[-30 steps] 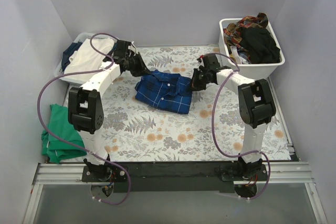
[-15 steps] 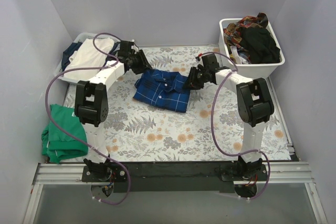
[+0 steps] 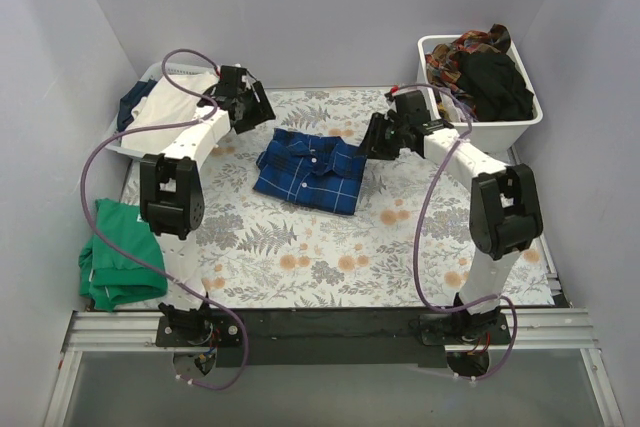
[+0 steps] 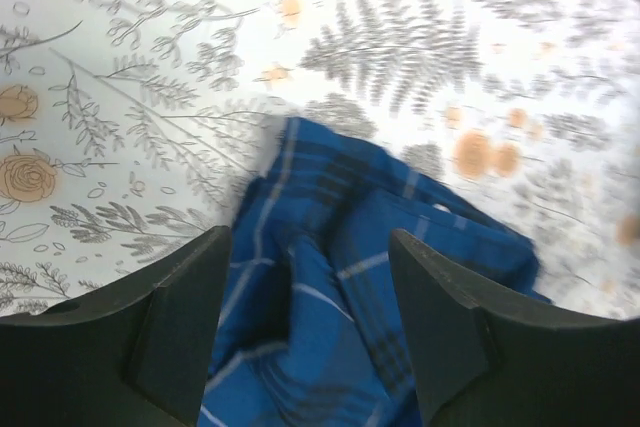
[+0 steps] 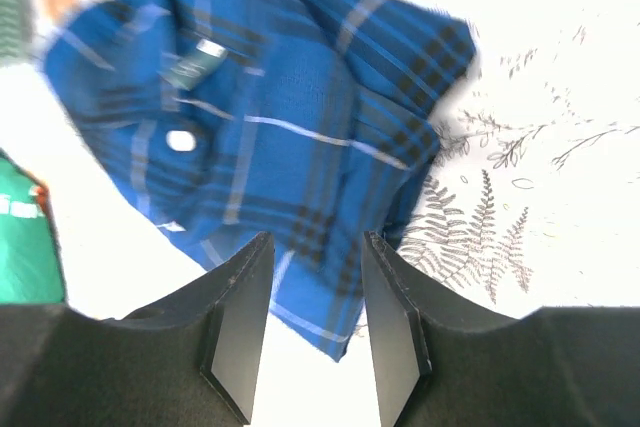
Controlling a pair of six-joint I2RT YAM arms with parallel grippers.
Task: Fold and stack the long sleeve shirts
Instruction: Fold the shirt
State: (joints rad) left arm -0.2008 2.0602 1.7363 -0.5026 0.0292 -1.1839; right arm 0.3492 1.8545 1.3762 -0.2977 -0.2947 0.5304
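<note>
A dark blue plaid long sleeve shirt [image 3: 312, 169] lies folded on the floral table cloth [image 3: 300, 247], collar and buttons facing up. My left gripper [image 3: 260, 113] hangs open just off the shirt's back left corner, holding nothing. In the left wrist view the shirt's edge [image 4: 340, 277] shows below and between the spread fingers [image 4: 185, 332] of the gripper [image 4: 310, 347]. My right gripper [image 3: 374, 141] is open above the shirt's right edge. The right wrist view has the shirt [image 5: 270, 117] beneath the gripper [image 5: 315, 337], apart from the fingers [image 5: 395, 332].
A folded green garment [image 3: 115, 252] lies at the table's left edge. At the back left a white bin [image 3: 143, 75] holds white and dark clothes. At the back right is a white basket [image 3: 495, 129] heaped with dark and plaid clothes.
Both grippers went from shut to open and let go of the plaid shirt, then drew back, only the right one rising. The shirt settled flat on the cloth.
</note>
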